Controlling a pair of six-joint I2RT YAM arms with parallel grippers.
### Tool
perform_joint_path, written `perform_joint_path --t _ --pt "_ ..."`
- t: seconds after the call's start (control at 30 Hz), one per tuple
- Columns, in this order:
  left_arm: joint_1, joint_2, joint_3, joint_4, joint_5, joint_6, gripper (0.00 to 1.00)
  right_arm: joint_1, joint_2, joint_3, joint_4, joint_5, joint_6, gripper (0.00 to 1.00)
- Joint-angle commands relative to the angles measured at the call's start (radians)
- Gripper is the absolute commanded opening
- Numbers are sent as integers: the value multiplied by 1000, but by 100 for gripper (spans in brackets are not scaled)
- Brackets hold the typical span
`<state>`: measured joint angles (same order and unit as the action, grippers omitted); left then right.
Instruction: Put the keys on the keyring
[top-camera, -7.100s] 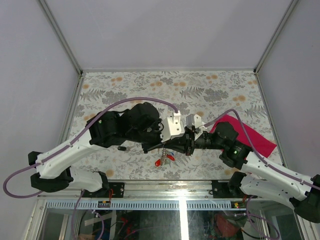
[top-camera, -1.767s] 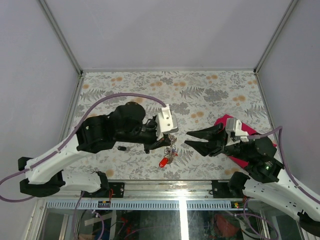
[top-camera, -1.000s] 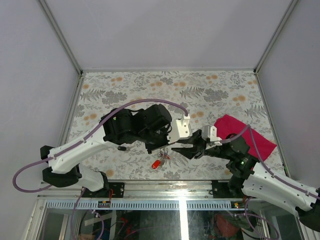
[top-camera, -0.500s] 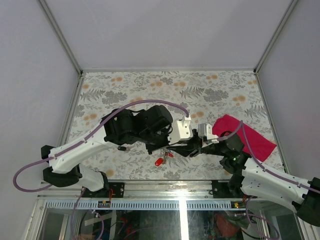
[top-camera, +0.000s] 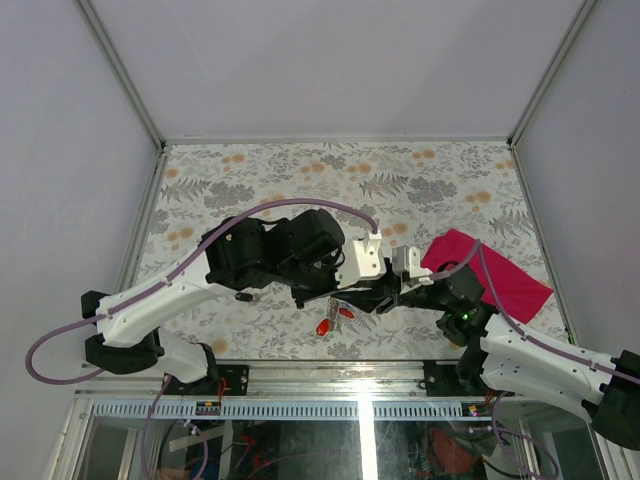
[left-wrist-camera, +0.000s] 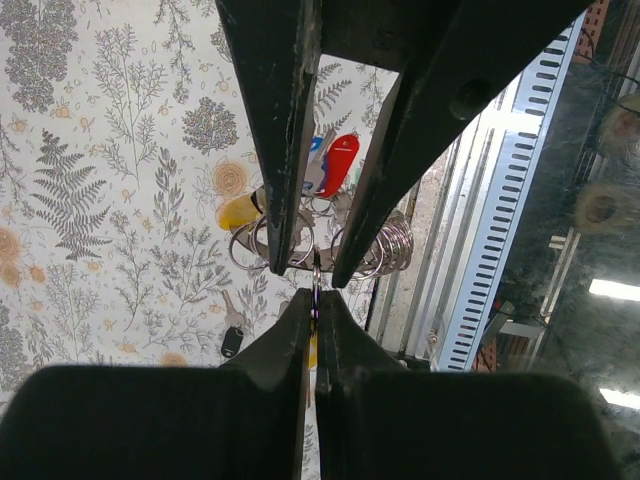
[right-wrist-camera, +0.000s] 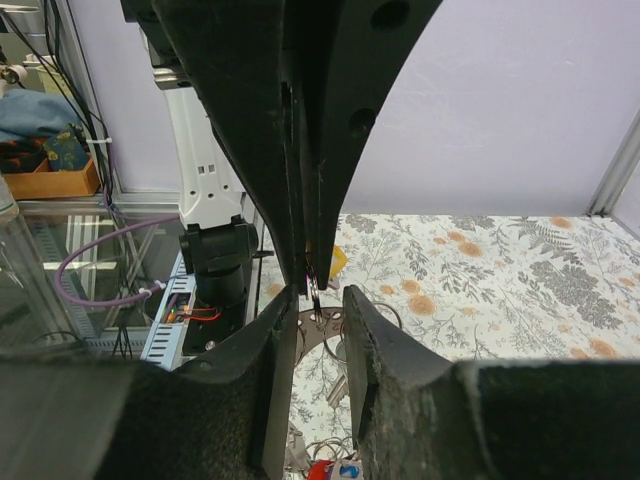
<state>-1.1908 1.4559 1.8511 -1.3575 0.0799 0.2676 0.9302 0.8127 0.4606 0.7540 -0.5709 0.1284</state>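
My left gripper (left-wrist-camera: 316, 300) is shut on the edge of the thin silvery keyring (left-wrist-camera: 316, 282), held above the table. From it hangs a bunch of keys with red (left-wrist-camera: 340, 165), blue (left-wrist-camera: 316, 170) and yellow (left-wrist-camera: 240, 212) heads, plus several spare rings (left-wrist-camera: 385, 245). From above, the red heads (top-camera: 324, 325) dangle under the two grippers. My right gripper (right-wrist-camera: 320, 300) faces the left one (top-camera: 336, 295). Its jaws stand a little apart on either side of the ring (right-wrist-camera: 316, 280), not pressing it. A black key (left-wrist-camera: 231, 343) lies alone on the table (top-camera: 243, 296).
A magenta cloth (top-camera: 505, 278) lies on the flowered tabletop (top-camera: 300, 180) at the right, behind the right arm. The table's metal front rail (top-camera: 330, 372) runs just below the grippers. Grey walls close in the left, right and back.
The right gripper has moved left until its fingertips flank the ring held by the left gripper, and its jaws have narrowed. The left arm has stayed put.
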Motion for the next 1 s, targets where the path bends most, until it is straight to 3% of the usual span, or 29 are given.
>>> perform_joint_path --t 0.0,0.13,0.27,0.37,0.5,0.67,0.97 --pt "-9 -6 41 4 6 18 0 4 10 3 81 -27 3 31" --pt "-9 -6 40 4 8 18 0 5 18 11 85 -35 7 25" --pt "-9 -6 40 4 8 19 0 4 22 21 82 -49 10 7" --pt "-9 -10 36 7 4 18 0 5 17 28 69 -52 13 0" --pt "-10 -48 7 53 -1 9 7 5 -15 40 27 -49 14 0" --pt "-9 -152 -91 194 31 -6 23 5 -73 67 -56 -59 -1 0" --pt "-10 -391 -373 570 129 -56 27 4 -130 105 -92 -80 20 0"
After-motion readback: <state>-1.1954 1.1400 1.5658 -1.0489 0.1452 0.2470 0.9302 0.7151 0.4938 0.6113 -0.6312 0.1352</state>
